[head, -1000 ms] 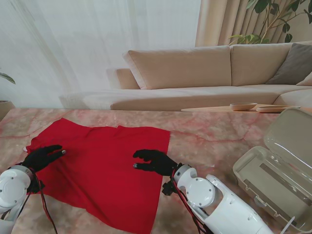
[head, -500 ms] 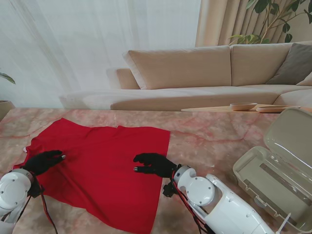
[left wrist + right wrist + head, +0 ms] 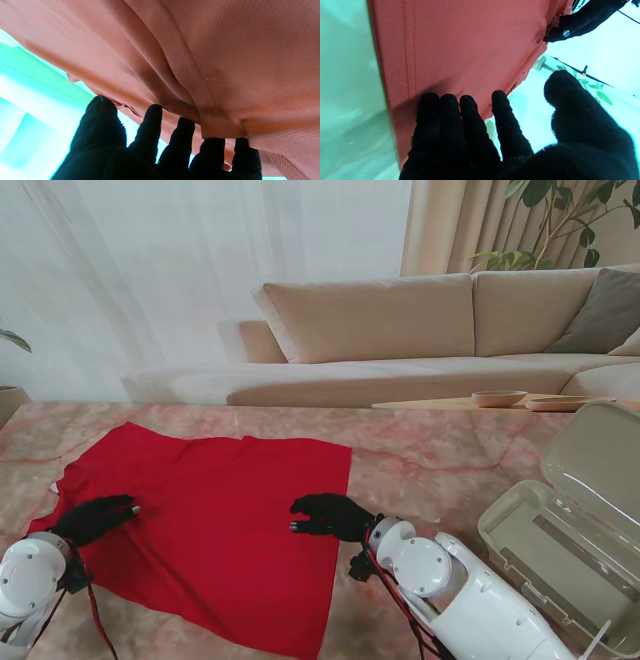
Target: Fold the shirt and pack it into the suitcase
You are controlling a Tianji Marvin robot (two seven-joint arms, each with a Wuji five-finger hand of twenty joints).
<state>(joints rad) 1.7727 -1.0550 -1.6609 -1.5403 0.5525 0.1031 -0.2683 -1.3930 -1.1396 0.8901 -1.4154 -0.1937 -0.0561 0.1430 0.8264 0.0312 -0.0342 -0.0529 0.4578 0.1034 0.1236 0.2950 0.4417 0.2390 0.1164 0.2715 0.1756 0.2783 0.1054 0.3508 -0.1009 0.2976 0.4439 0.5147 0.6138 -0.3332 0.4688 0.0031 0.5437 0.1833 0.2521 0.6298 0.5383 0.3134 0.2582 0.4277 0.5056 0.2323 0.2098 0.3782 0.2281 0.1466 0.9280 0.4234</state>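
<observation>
Stand view: the red shirt (image 3: pixel 215 525) lies spread flat and unfolded on the marble table (image 3: pixel 440 460); the left hand (image 3: pixel 95 518) rests on its left edge, the right hand (image 3: pixel 332 516) on its right edge, and the suitcase (image 3: pixel 560 530) stands open and empty at far right. Left wrist view: the fingertips (image 3: pixel 152 117) press fabric folds, with no closed grasp discernible. Right wrist view: the fingers (image 3: pixel 450 110) lie extended, flat on the hem, gripping nothing. Judged progress: folding not begun; folding and packing both remain.
</observation>
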